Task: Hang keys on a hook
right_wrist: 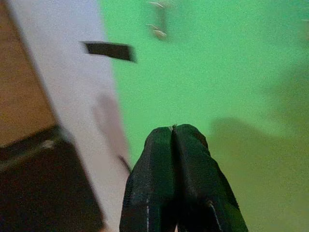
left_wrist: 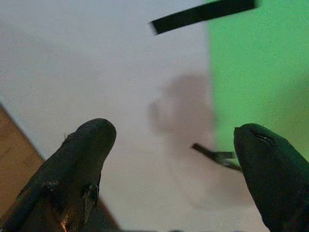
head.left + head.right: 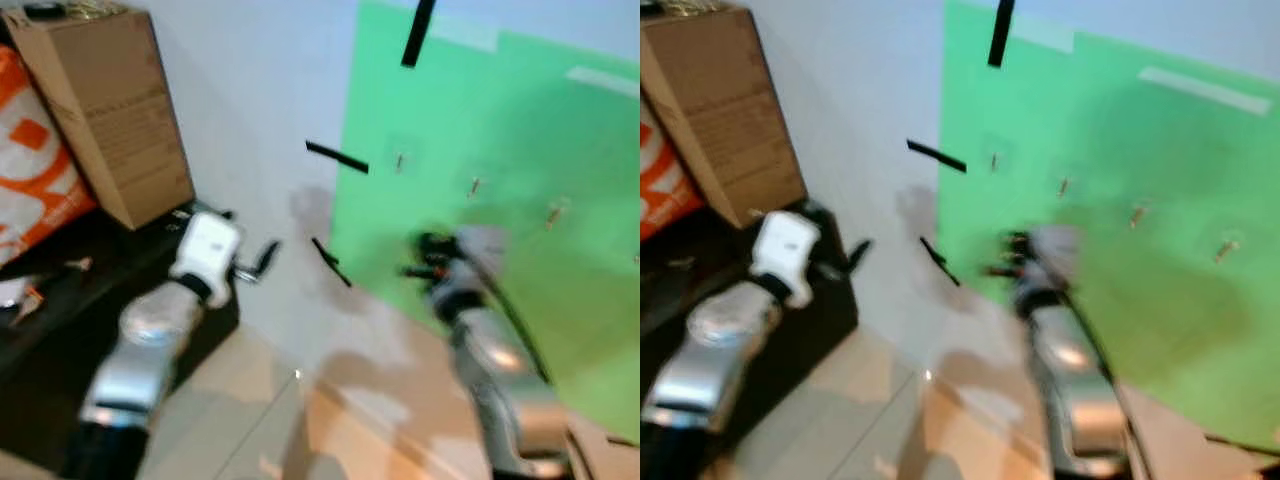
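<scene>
Wall: pale, smooth, matt; head views blurred throughout.

Green sheet: flat, bright green, fixed to the wall with black tape strips (its right side cut off by the frame edge).

Cardboard box: brown, rectangular, standing tilted on a dark low unit; an orange-and-white bag lies beside it, partly cut off.

Floor: pale beige tile, glossy.

Right arm: silver, rounded casing, raised before the green sheet. Right gripper: two black, rubbery fingers pressed tightly together, tips pointed at the sheet below the hooks; whether anything is pinched between them cannot be told.

Left arm: silver with a white wrist block. Left gripper: black fingers spread wide, nothing between them, facing the bare wall near the sheet's edge.

Hooks: small, pale, slender pegs in a row across the green sheet; shapes too blurred to make out.

Keys: cannot be made out in any view.
</scene>
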### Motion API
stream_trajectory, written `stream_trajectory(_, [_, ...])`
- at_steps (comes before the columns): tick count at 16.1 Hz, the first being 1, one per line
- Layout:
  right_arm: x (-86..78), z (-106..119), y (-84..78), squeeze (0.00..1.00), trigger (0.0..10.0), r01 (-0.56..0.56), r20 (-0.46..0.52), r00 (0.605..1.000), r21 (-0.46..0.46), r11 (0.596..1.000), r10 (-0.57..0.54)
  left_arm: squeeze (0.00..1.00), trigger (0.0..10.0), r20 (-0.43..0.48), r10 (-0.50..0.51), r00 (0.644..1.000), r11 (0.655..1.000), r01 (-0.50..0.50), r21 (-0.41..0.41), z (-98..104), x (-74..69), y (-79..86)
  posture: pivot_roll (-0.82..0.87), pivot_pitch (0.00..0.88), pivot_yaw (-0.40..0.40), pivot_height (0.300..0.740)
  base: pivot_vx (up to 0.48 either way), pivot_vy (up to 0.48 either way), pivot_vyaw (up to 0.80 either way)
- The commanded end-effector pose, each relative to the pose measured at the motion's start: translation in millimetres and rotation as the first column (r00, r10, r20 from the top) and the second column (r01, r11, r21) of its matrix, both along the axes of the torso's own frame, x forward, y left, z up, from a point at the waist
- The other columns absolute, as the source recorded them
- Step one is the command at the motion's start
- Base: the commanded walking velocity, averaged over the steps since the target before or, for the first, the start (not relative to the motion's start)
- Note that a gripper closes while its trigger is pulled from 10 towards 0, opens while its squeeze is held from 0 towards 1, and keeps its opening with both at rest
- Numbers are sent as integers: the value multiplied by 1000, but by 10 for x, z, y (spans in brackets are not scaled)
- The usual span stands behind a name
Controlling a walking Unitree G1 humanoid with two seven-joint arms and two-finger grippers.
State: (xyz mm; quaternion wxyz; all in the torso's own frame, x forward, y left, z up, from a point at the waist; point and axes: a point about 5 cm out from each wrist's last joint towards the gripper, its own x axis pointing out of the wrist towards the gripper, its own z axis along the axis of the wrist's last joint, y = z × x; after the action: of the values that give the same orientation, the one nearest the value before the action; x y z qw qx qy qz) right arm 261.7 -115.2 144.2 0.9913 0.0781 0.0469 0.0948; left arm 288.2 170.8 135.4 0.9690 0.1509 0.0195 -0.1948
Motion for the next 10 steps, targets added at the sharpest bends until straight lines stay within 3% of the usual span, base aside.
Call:
stream_trajectory(1, [-14, 35, -66, 0, 10000, -9, 22, 1000, -2, 1000, 9, 0, 10000, 13, -63, 998, 998, 63, -18, 33, -9, -129, -39, 0, -22, 740, 0, 0, 0])
stream_trajectory(10, [109, 339, 199, 0, 10000, -185, 116, 976, 7, 983, 183, 0, 10000, -27, -263, 964, 965, 263, -24, 82, -73, -176, -32, 0, -24, 740, 0, 0, 0])
